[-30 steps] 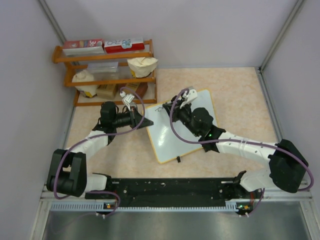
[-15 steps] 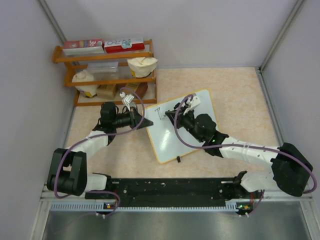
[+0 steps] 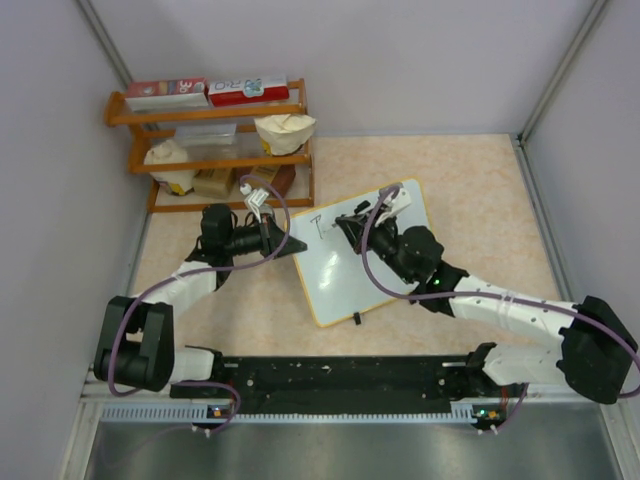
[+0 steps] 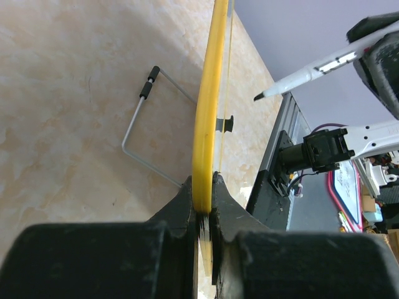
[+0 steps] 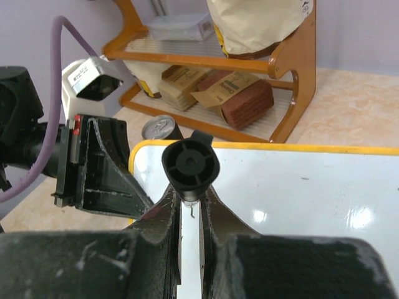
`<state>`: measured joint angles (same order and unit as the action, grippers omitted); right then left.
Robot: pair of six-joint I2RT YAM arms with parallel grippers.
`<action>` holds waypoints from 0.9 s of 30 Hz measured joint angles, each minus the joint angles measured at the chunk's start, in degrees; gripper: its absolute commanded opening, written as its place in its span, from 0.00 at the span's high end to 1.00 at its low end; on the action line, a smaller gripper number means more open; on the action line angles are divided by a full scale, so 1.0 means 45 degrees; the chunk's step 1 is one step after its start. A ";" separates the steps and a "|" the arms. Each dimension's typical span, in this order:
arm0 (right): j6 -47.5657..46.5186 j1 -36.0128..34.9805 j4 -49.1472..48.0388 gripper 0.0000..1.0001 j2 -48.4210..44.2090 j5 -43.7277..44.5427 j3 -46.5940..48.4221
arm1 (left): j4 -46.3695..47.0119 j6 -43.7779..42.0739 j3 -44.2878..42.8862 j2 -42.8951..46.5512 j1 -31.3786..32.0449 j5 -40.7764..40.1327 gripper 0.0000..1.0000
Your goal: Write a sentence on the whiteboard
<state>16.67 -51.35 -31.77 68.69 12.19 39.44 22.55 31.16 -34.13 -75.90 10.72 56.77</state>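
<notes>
The whiteboard (image 3: 365, 255), white with a yellow frame, stands tilted on the table top. My left gripper (image 3: 291, 246) is shut on its left edge; the left wrist view shows both fingers pinching the yellow frame (image 4: 209, 93). My right gripper (image 3: 347, 227) is shut on a marker (image 5: 190, 163) and holds it at the board's upper left. The marker's white body and black tip (image 4: 299, 78) point at the board face. Of the sentence, only a black "T" (image 3: 320, 226) shows, left of the marker. A short stroke (image 5: 191, 212) shows between my right fingers.
A wooden shelf (image 3: 210, 150) with boxes, bags and a can (image 5: 161, 128) stands just behind the board's left end. A wire stand (image 4: 140, 124) and a black clip foot (image 4: 225, 123) are on the board. Grey walls close in both sides.
My right gripper has moved the marker to the right along the board's top. My left gripper and the board have stayed put.
</notes>
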 measured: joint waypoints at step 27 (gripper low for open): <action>0.0646 0.0763 0.0151 1.00 0.1025 -0.0311 0.0680 | -0.0039 0.0000 0.0000 0.0000 -0.0010 0.0000 1.00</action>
<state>19.57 -47.92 -31.09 73.30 10.79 42.50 22.37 31.16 -34.13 -75.90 10.68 56.77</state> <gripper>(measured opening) 0.066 0.079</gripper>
